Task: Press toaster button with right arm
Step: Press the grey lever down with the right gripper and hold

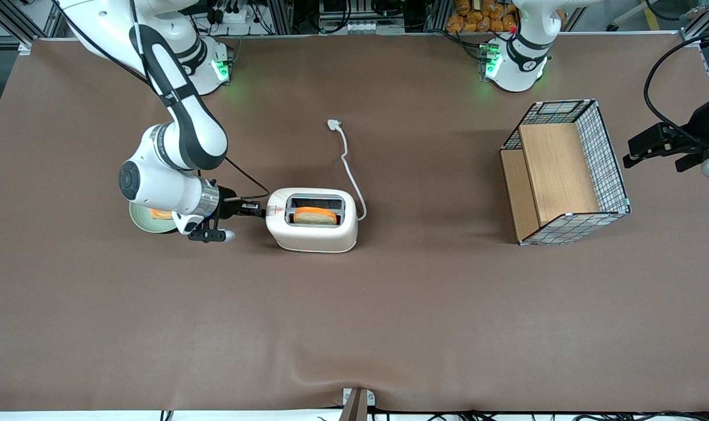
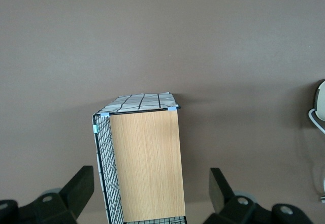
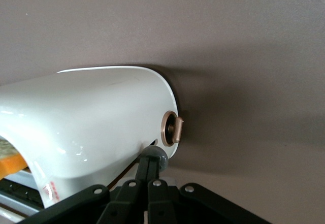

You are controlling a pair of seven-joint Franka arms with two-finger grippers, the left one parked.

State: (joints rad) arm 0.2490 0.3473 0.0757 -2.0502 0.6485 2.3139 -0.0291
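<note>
The white toaster point(image 1: 313, 234) point(image 3: 91, 117) lies near the middle of the table with a slice of toast point(image 1: 315, 217) in its top slot. My right arm's gripper point(image 1: 254, 208) point(image 3: 151, 159) is level with the toaster's narrow end, the end toward the working arm. Its two black fingers are shut together with nothing between them. Their tips are grey and close to that end. A round copper-coloured knob point(image 3: 172, 128) sticks out of the same end, just beside the tips and untouched.
The toaster's white cord point(image 1: 350, 169) runs away from the front camera to a plug point(image 1: 334, 124). A pale green plate point(image 1: 141, 221) with something orange on it lies under my wrist. A wire basket with a wooden shelf point(image 1: 565, 172) point(image 2: 144, 163) stands toward the parked arm's end.
</note>
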